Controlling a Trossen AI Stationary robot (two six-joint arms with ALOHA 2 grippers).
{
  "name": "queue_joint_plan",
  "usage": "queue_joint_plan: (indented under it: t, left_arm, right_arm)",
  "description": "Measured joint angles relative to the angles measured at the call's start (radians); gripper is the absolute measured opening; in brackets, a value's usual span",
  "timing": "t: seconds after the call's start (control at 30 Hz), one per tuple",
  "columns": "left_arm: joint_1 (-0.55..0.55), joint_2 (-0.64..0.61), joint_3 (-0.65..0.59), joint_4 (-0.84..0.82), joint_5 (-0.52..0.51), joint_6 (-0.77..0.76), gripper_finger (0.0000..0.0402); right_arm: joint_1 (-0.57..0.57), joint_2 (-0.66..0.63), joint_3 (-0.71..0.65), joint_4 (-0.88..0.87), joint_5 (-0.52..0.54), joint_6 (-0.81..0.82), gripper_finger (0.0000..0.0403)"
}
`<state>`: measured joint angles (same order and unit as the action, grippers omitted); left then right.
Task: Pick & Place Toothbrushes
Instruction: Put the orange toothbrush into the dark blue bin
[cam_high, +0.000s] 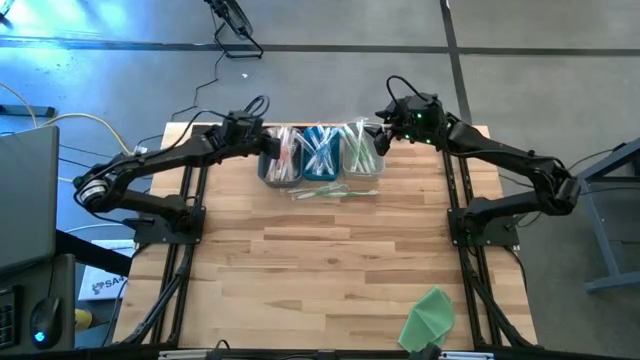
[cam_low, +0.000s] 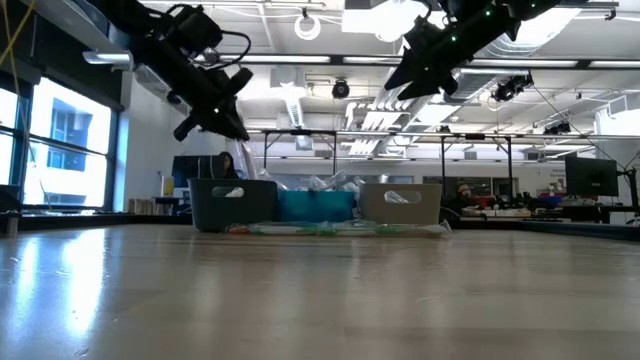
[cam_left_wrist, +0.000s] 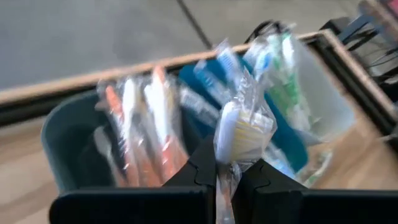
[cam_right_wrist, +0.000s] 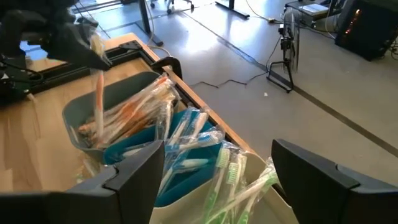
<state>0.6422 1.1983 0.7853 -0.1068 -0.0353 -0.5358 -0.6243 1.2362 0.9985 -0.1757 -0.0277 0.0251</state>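
Three bins stand in a row at the table's far edge. The dark grey bin (cam_high: 278, 165) holds pink and orange toothbrushes (cam_right_wrist: 134, 112), the blue bin (cam_high: 322, 160) light blue ones (cam_right_wrist: 186, 140), and the whitish bin (cam_high: 362, 158) green ones (cam_right_wrist: 239, 186). A few more toothbrushes (cam_high: 325, 191) lie flat on the table in front of the bins. My left gripper (cam_high: 268, 148) is over the grey bin, shut on one wrapped toothbrush (cam_left_wrist: 239, 134). My right gripper (cam_right_wrist: 217, 183) stands open above the whitish bin, with nothing between its fingers. My left gripper pinches the wrapped toothbrush just below its brush head (cam_left_wrist: 225, 169) between its two fingers. The fingers slant down from the table's left. The white-bristled head sticks out past the fingertips. The handle (cam_right_wrist: 98, 93) hangs down over the grey bin; whether its lower end touches the contents I cannot tell.
A green cloth-like sheet (cam_high: 430, 318) lies near the table's front right corner. The wide wooden tabletop (cam_high: 320, 260) stretches in front of the bins. Cables and a stand (cam_right_wrist: 283, 56) are on the floor beyond the far edge.
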Motion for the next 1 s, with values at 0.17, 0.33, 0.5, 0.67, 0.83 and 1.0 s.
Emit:
queue_joint_plan:
  t: [0.17,0.33,0.5,0.67,0.83,1.0]
  left_arm:
    - [-0.023,0.040,0.000,-0.005,-0.008,-0.016,0.0008]
    - [-0.021,0.086,0.000,-0.001,-0.013,-0.022,0.0008]
    - [-0.021,0.110,0.000,-0.001,-0.027,-0.050,0.0019]
    - [-0.021,0.110,0.000,-0.001,-0.038,-0.056,0.0054]
    - [-0.021,0.110,0.000,0.000,-0.046,-0.069,0.0085]
    - [-0.021,0.109,0.000,0.000,-0.063,-0.043,0.0127]
  right_arm:
    - [0.000,0.000,0.000,0.000,0.003,0.003,0.0286]
    - [0.000,0.000,0.000,0.000,0.003,-0.001,0.0286]
    - [0.000,0.000,0.000,0.000,0.006,0.000,0.0286]
    - [0.000,0.000,0.000,0.000,0.007,-0.001,0.0286]
    - [0.000,0.000,0.000,0.000,0.007,-0.002,0.0286]
    - [0.000,0.000,0.000,0.000,0.007,-0.003,0.0286]
